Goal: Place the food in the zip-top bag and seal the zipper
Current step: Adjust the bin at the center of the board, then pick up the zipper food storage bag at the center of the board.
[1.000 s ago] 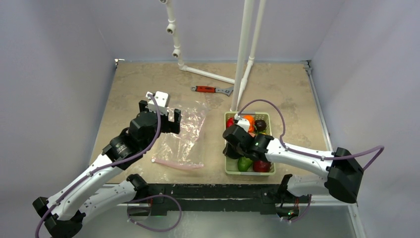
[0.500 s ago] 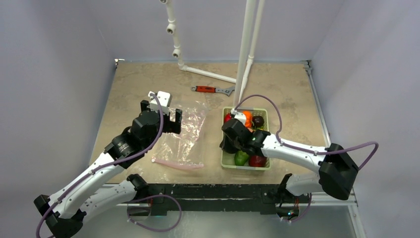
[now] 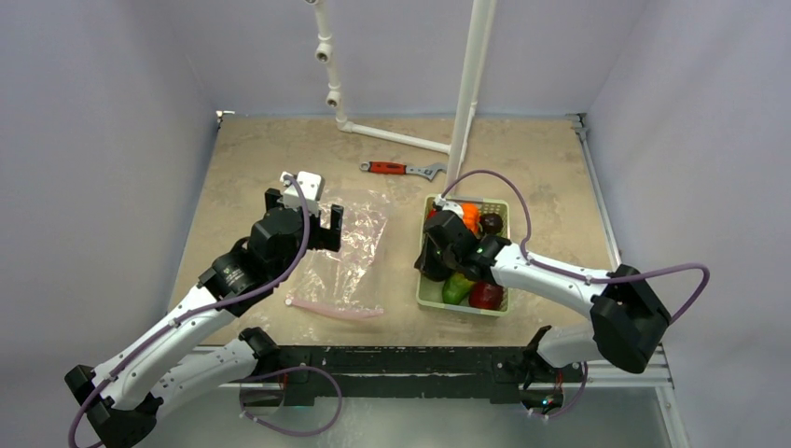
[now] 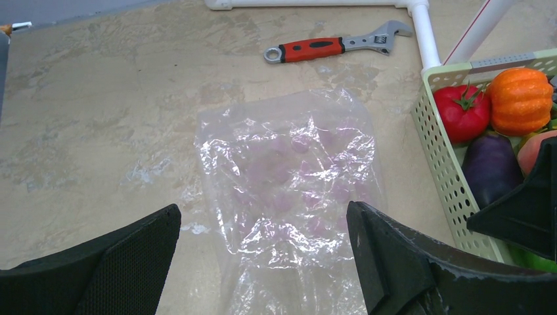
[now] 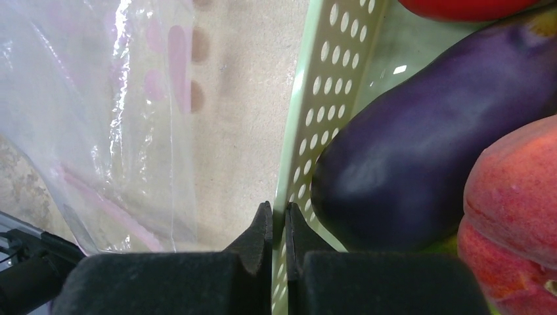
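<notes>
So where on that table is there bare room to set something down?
Bare tabletop lies far left, between the left wall and the wrench, and far right, between the white pipe and the right wall. Crowded in the middle: the zip-top bag lies beside the full basket, whose wall the right gripper clamps.

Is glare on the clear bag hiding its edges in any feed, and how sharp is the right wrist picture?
Left wrist view: white glare streaks across the crinkled bag, but its outline reads. Top view: even light, the bag is faint, its pink strip clear. Right wrist view: extreme close-up, basket holes and eggplant sharp, one small highlight; bag at left hazy.
</notes>
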You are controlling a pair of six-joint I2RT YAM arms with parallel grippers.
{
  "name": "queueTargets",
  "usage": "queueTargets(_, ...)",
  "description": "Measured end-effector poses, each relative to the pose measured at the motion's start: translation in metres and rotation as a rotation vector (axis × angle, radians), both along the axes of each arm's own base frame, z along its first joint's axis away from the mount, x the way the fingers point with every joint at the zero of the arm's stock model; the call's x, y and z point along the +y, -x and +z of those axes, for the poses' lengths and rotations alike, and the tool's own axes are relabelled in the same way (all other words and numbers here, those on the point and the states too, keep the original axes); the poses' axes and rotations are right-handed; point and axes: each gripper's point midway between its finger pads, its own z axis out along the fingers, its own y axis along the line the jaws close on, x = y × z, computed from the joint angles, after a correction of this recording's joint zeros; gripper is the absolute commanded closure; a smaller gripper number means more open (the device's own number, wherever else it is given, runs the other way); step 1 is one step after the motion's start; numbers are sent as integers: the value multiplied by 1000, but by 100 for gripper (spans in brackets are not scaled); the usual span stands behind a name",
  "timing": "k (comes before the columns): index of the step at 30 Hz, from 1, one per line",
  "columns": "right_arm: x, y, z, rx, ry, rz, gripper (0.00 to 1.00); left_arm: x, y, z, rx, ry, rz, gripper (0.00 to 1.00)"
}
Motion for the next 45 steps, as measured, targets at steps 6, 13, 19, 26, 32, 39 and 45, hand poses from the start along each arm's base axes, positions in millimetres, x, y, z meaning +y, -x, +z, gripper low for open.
queueTargets(6, 1, 0, 0, -5, 1, 14, 100, 1, 0, 0, -1, -2, 6, 4)
queueTargets(13, 4, 3, 1, -15, 17, 17, 79, 1, -1, 0, -1, -4, 9, 4)
queueTargets(19, 5, 2, -5, -35, 67, -27, 59, 2, -1, 0, -1, -5, 10, 4)
queueTargets(26, -3, 2, 2, -47, 88, -77, 54, 2, -1, 0, -1, -5, 10, 4)
queueTargets(32, 8, 9, 36, -81, 45, -75, 52, 1, -1, -1, 0, -5, 9, 3)
queueTargets(39, 26, 26, 69, -105, -34, -32, 51, 1, -1, -2, 4, -10, 9, 1)
queueTargets(45, 49, 57, 75, -86, -84, 66, 51, 1, -1, -3, 7, -12, 9, 1)
